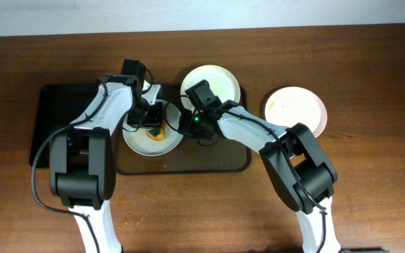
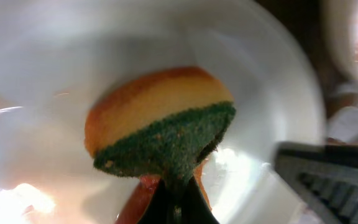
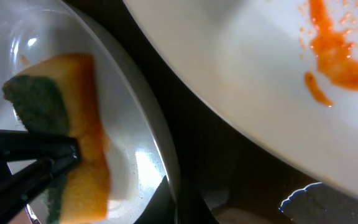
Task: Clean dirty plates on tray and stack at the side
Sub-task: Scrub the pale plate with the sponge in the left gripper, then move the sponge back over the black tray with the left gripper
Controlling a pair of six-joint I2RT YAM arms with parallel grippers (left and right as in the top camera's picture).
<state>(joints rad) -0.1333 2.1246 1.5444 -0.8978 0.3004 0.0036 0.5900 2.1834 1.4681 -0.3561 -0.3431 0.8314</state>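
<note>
On the tray (image 1: 209, 160), the left hand (image 2: 178, 196) is clenched on a sponge (image 2: 160, 124) pressed to the front plate (image 1: 140, 144). The right hand (image 1: 187, 125) is clenched at that plate's rim, apparently steadying it. A back plate (image 3: 260, 93) shows sauce. A third plate (image 1: 297, 109), faintly marked, sits aside on the bench (image 1: 371, 197). Nothing is stacked, so most of the work remains.

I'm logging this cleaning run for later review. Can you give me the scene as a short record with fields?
left gripper: jaws shut on sponge, held over the wiped plate
right gripper: jaws shut at the wiped plate's rim, apparently gripping it
wiped plate: on tray, orange residue beside sponge
back plate: at tray's far edge, orange sauce streaks
side plate: on table beside tray, faint orange mark
black tray: left of the brown tray
</note>
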